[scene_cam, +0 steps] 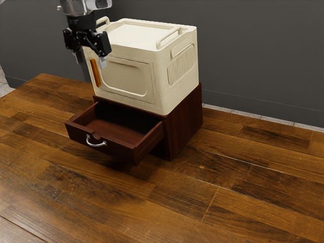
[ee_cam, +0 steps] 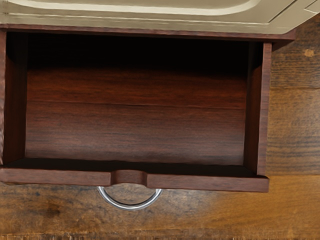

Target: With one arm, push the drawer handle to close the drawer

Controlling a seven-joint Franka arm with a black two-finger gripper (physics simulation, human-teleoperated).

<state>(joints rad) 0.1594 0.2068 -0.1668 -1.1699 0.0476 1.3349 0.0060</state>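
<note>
So the claw (scene_cam: pixel 90 59) is up high, fingers apart and nothing between them, and the handle (scene_cam: pixel 96 143) is way below it, on the outer face of the drawer front (ee_cam: pixel 215 182). Drawer's hanging open under the cream box (scene_cam: pixel 126 76), handle curving out away from the cabinet (scene_cam: pixel 183 121), its long axis running along the front. Imo that's the whole trick: get down on the outer side of that handle, then shove toward the cabinet. Drop too far in and you'd probably land inside the drawer, lol.

deep shadow inside the drawer (ee_cam: pixel 135 125) (nearly black)
</note>
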